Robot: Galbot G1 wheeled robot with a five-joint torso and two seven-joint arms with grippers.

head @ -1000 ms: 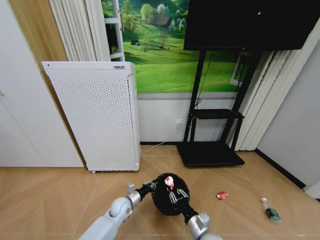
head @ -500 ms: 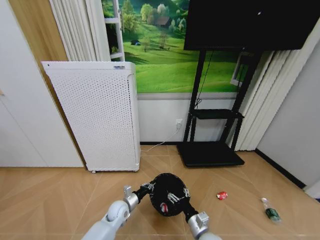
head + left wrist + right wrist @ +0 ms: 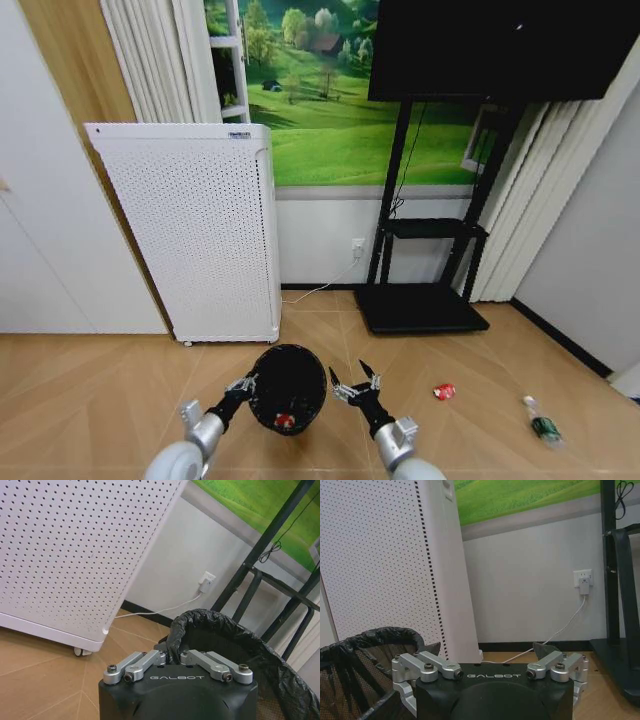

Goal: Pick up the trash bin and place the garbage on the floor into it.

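Note:
The trash bin (image 3: 290, 380), black and lined with a black bag, hangs just above the floor (image 3: 100, 390) in front of me. My left gripper (image 3: 246, 384) is shut on its left rim; in the left wrist view this gripper (image 3: 172, 656) pinches the bag-covered rim of the bin (image 3: 230, 635). A red-and-white wrapper (image 3: 285, 421) lies inside the bin. My right gripper (image 3: 348, 378) stands open and empty just right of the bin, which the right wrist view shows beside this gripper (image 3: 487, 652) as a black shape (image 3: 365, 647). A small red packet (image 3: 444, 391) and a clear bottle with a green label (image 3: 543, 425) lie on the floor to the right.
A tall white perforated cabinet (image 3: 195, 230) stands behind the bin on the left. A black TV stand (image 3: 420, 305) sits at the wall behind the red packet, with a white cable (image 3: 325, 285) running from a wall socket. Open parquet lies left and right.
The wrapper left my right gripper and dropped into the bin. My left gripper then carried the bin to the left, and the right gripper now stands open beside it.

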